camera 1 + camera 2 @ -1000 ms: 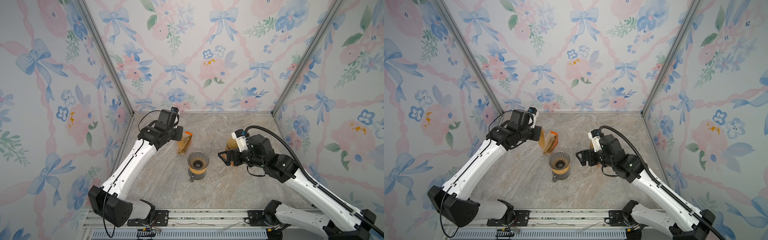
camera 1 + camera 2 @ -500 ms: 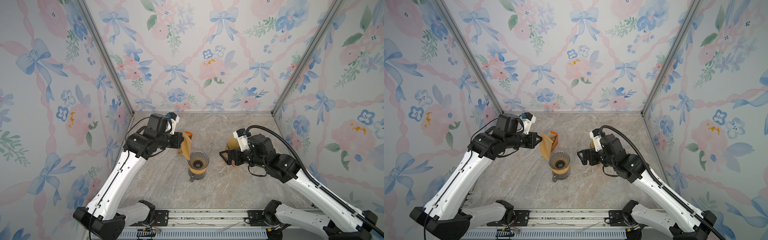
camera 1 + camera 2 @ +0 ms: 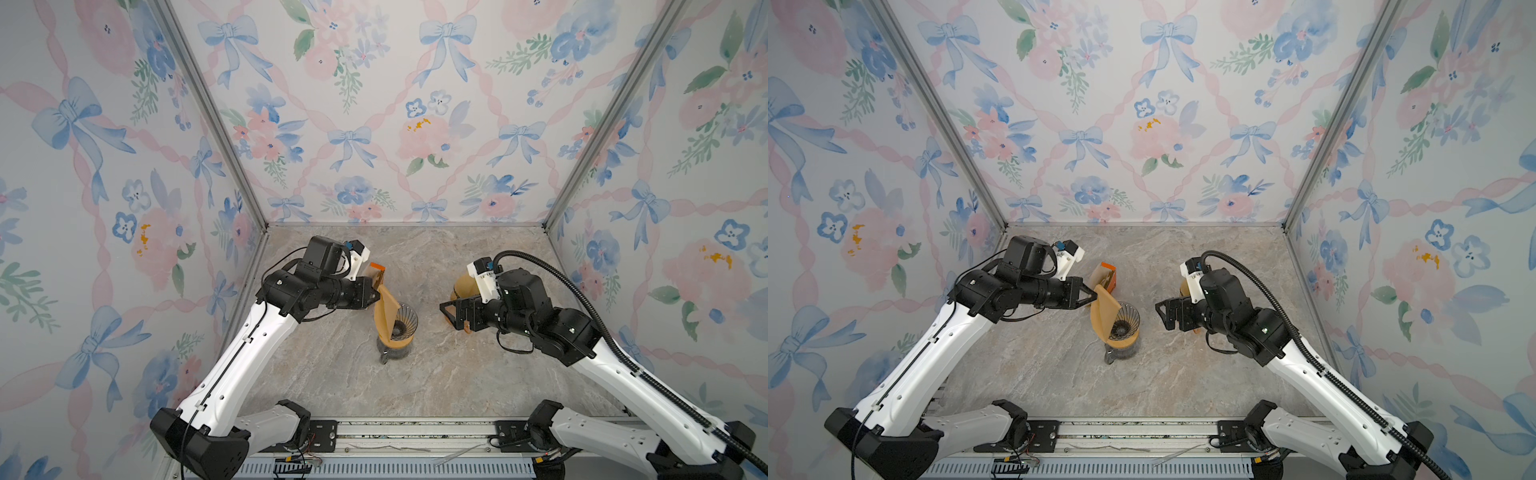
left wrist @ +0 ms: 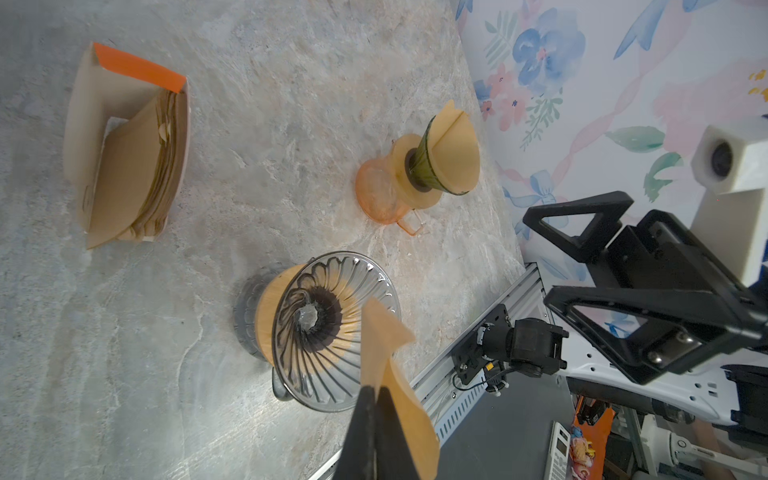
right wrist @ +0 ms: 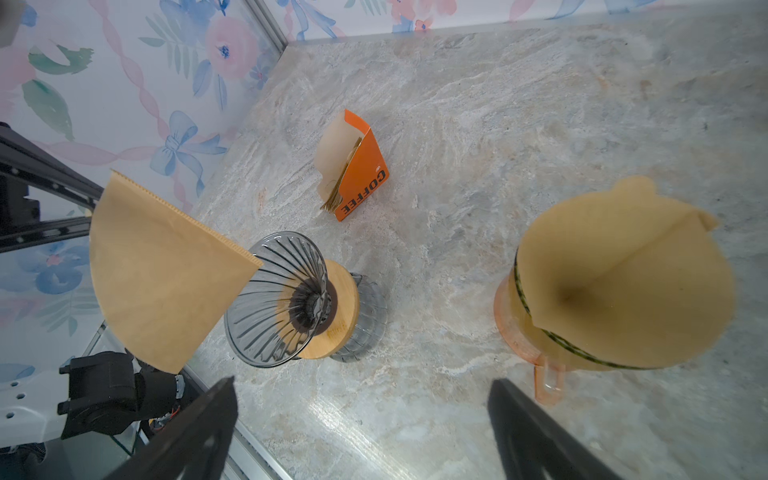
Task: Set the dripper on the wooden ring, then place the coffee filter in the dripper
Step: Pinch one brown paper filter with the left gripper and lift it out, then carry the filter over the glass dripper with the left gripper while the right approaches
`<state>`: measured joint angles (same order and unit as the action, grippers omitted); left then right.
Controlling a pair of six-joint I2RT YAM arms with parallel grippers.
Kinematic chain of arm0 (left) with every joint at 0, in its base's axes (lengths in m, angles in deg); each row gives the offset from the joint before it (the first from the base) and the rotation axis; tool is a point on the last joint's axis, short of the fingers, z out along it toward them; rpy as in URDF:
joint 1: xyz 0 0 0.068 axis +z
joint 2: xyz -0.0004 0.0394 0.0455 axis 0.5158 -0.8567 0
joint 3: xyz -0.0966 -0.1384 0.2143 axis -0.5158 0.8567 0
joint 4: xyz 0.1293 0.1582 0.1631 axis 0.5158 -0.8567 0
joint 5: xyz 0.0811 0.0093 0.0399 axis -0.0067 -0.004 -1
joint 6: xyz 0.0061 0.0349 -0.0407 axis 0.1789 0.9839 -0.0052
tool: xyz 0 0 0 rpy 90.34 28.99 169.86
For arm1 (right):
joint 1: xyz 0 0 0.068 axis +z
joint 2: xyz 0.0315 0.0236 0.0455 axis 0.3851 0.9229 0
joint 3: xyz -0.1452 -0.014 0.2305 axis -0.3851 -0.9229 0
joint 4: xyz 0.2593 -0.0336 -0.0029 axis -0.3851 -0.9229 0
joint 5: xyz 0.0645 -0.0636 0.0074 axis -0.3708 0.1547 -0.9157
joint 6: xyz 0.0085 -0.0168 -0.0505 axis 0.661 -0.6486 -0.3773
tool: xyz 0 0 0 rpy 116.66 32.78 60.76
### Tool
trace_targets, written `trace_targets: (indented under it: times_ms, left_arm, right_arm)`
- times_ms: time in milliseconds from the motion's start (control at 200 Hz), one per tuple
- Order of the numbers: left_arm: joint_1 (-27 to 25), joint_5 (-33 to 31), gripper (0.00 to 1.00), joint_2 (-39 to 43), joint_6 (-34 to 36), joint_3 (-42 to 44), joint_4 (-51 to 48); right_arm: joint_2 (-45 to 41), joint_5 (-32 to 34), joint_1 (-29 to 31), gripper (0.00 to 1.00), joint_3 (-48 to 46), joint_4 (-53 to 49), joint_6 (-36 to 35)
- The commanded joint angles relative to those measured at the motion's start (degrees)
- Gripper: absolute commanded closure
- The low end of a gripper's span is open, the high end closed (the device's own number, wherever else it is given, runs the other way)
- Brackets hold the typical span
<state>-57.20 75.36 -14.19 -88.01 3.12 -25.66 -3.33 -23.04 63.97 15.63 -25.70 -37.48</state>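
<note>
Marble tabletop (image 3: pixel 457 374): left pincer (image 3: pixel 376 296) is pinching the flat filter (image 3: pixel 386 309) at the dripper (image 3: pixel 405 322) rim, right pincer (image 3: pixel 451 316) is hovering wide; best lowering point-first, centred.

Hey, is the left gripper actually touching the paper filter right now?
Touching. In the left wrist view the left gripper is shut on the paper filter, its edge pinched between the jaws.

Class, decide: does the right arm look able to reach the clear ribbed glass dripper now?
Probably yes: only bare tabletop separates the open right pincer from the dripper; the brown paper filter in the left pincer hangs at its far rim.
</note>
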Motion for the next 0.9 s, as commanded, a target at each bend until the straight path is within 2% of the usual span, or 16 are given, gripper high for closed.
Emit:
trace_targets:
  times_ms: [0, 315, 620, 740, 895]
  left_arm:
    - [-0.6, 0.9, 1.00, -0.8, -1.3, 1.3, -0.4]
    - [-1.3, -1.0, 1.00, -3.4, -2.7, 3.2, 1.6]
    - [-3.3, -6.0, 0.91, -6.5, -3.9, 3.0, 2.8]
    - [-4.2, -7.9, 0.78, -7.5, -4.0, 2.9, 2.8]
    - [-4.8, -10.3, 0.70, -7.9, -3.6, 2.7, 2.7]
  right_arm:
    - [-0.5, -0.3, -0.2, 0.04, 1.2, 0.0, 0.9]
    - [-0.3, -0.4, -0.3, 0.04, 1.1, 0.3, 1.4]
    - [1.6, -1.6, -0.1, 0.04, 2.3, -0.2, 2.7]
    - [2.8, -1.3, 0.2, 0.04, 3.1, -0.6, 3.0]
    - [5.1, -1.3, 0.5, 0.04, 4.5, -1.9, 3.2]
